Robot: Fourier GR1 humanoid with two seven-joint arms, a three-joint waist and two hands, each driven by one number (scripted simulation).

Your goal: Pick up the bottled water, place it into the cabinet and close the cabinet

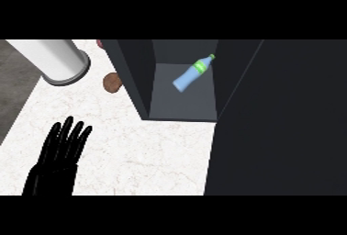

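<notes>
Closest to me is the left hand [59, 149], black, coming up from the lower edge at the left of the head view, its fingers [68, 133] straight, spread a little and pointing away from me, holding nothing and resting over the pale marbled counter [142, 147]. Up and to the right of those fingertips, well apart from them, I see the dark cabinet [132, 78] standing open, and the bottled water [193, 73] lies inside it on the grey shelf floor, tilted, its green cap end aimed up and to the right toward the back corner, its blue body slanting down to the left. A broad dark panel [278, 124], which I take for the cabinet door though I cannot tell for certain, fills the whole right side of the view, far to the right of the fingers. Straight ahead of the fingertips, near the cabinet's left wall, sits a small brown rounded object [112, 83] I cannot identify, and further up and left of it a white cylinder with a grey base ring [58, 62] stands on the counter. My right hand does not show anywhere.
</notes>
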